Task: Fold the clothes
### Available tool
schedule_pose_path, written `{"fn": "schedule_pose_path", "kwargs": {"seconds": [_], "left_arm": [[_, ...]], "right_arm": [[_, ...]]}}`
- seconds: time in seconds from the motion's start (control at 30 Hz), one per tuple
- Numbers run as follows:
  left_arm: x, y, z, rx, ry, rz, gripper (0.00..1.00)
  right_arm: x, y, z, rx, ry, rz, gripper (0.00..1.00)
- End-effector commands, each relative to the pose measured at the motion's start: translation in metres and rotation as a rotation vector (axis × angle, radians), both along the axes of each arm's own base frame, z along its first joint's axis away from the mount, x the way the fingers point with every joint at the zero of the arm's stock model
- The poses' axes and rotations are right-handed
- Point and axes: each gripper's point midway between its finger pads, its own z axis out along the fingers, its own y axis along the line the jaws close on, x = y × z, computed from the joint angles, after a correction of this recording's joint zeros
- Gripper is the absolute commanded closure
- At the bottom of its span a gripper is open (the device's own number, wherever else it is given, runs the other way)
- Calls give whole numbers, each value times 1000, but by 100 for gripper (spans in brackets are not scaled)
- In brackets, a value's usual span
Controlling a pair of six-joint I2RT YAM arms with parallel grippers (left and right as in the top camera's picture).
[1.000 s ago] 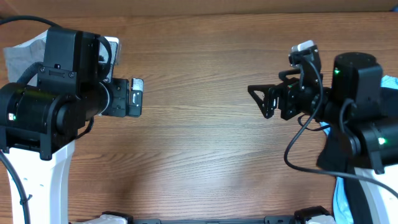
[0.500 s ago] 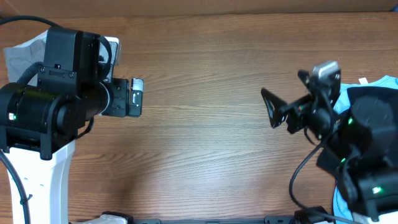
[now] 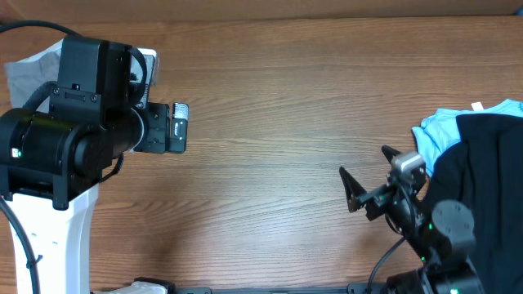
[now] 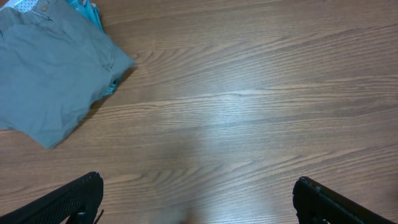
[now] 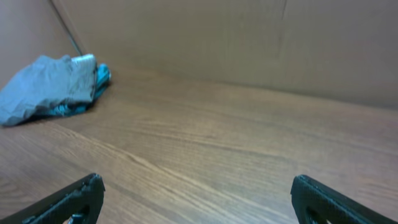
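A folded grey garment (image 4: 53, 68) lies on the wooden table over a teal one (image 4: 87, 9). In the overhead view it peeks out at the far left (image 3: 24, 72) behind my left arm. It also shows far off in the right wrist view (image 5: 53, 87). A light blue garment (image 3: 437, 131) and a black garment (image 3: 490, 171) are piled at the right edge. My left gripper (image 3: 167, 128) (image 4: 199, 199) is open and empty, to the right of the grey garment. My right gripper (image 3: 366, 173) (image 5: 199, 199) is open and empty, left of the black garment.
A brown cardboard wall (image 5: 249, 43) stands along the table's far side. Bare wooden tabletop (image 3: 270, 122) lies between the two arms. The left arm's bulky black body (image 3: 73, 131) covers the table's left part.
My right arm has drawn back toward the front right edge, still open. This uncovered the light blue and black garments at the right. The left arm has not moved.
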Motion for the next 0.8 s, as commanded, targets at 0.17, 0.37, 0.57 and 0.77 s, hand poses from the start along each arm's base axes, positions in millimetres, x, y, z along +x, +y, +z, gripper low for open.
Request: {"fn": "schedule_pose_path", "kwargs": {"seconds": [0.17, 0.37, 0.57, 0.77], "left_arm": [[-1, 0, -1, 1, 3, 14, 0], [-1, 0, -1, 1, 3, 14, 0], [-1, 0, -1, 1, 3, 14, 0], [-1, 0, -1, 1, 3, 14, 0]], "right_arm": [[-19, -6, -13, 19, -119, -11, 0], [-19, -6, -9, 46, -236, -11, 0], [-18, -5, -22, 63, -297, -10, 0], [-14, -1, -46, 78, -261, 8, 0]]}}
